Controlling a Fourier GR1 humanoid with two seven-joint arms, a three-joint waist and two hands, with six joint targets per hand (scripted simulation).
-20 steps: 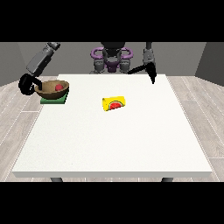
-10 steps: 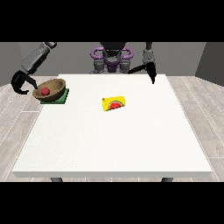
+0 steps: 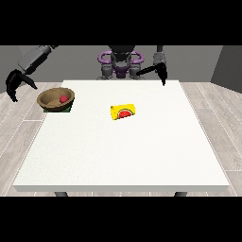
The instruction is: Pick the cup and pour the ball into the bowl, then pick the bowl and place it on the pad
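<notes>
You have the brown bowl (image 3: 56, 99) sitting at about ten o'clock on the white table (image 3: 123, 156), close to the left edge, with the red ball (image 3: 62, 99) resting inside it and a corner of the green pad (image 3: 68, 109) showing under its near side, so both halves of the job look done as things lie. The yellow cup (image 3: 123, 111) lies on its side near the table's centre, its red-marked curved side facing you. The hand at the view's left (image 3: 15, 83) hangs off the table beyond nine o'clock, apart from the bowl, fingers spread and curving downward around nothing. The hand at the view's right (image 3: 162, 72) hovers near the far edge at about one o'clock, pointing down, also holding nothing; its fingers look straight, though they are small. If you must touch the bowl again, treat it as a light, stiff shell that will likely slide on the pad: take it by the rim, pinching the wall at nine o'clock, and keep it level, since the ball will probably roll freely. Mind how close the bowl sits to the table's left edge; a nudge outward could tip it off. The cup would roll if bumped. Open room lies across the whole near half, from four to eight o'clock.
</notes>
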